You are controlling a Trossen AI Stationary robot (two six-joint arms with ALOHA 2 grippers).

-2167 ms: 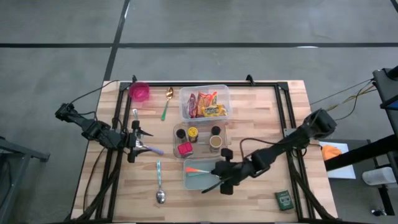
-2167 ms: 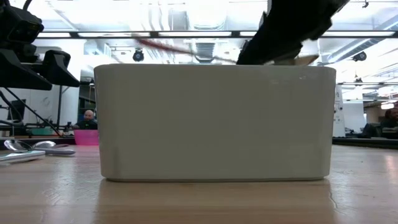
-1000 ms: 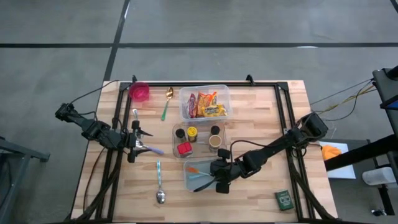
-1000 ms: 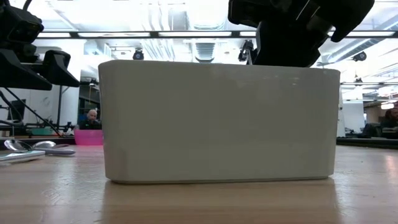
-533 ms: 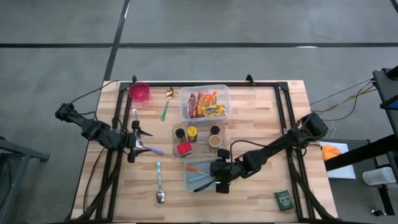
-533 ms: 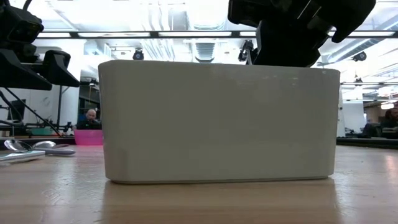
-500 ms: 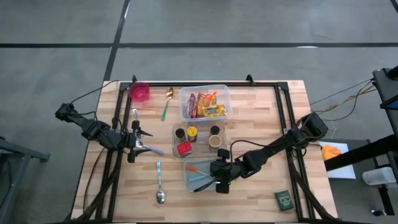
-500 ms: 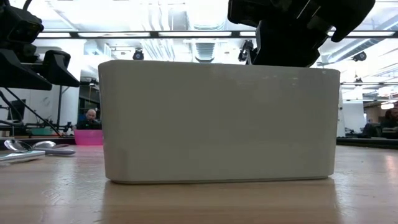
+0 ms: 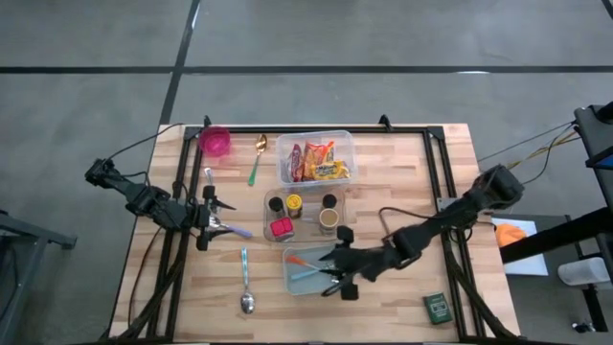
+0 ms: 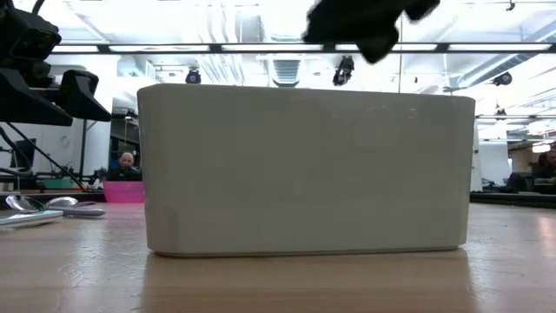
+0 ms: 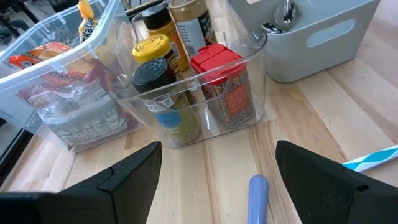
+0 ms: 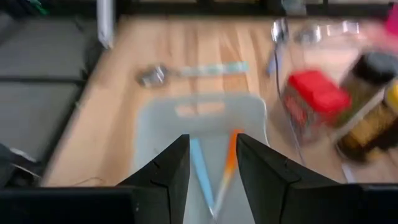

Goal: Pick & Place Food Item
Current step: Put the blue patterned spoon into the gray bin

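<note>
Snack packets (image 9: 321,161) lie in a clear tub (image 9: 283,146) at the far middle of the table. Spice jars (image 9: 295,205) stand in a clear organizer (image 9: 308,195) nearer me. In the near middle is a grey bin (image 9: 290,284) holding an orange-handled utensil (image 12: 229,158) and a blue-handled one (image 12: 200,163). My right gripper (image 9: 326,273) hovers above the bin's right part, fingers slightly apart with nothing between them (image 12: 212,140). My left gripper (image 9: 218,222) waits open at the table's left, facing the organizer (image 11: 217,149).
A pink bowl (image 9: 215,141) and a green-handled spoon (image 9: 257,159) sit at the far left. A blue-handled spoon (image 9: 245,283) lies left of the bin, and a purple handle (image 11: 258,199) lies below my left gripper. A green box (image 9: 438,307) sits near right.
My right gripper has risen out of the grey bin and tipped up toward level, now clear above the bin's rim. The orange-handled utensil it held has been let go and now lies in the bin beside the blue-handled one. The bin has shifted slightly.
</note>
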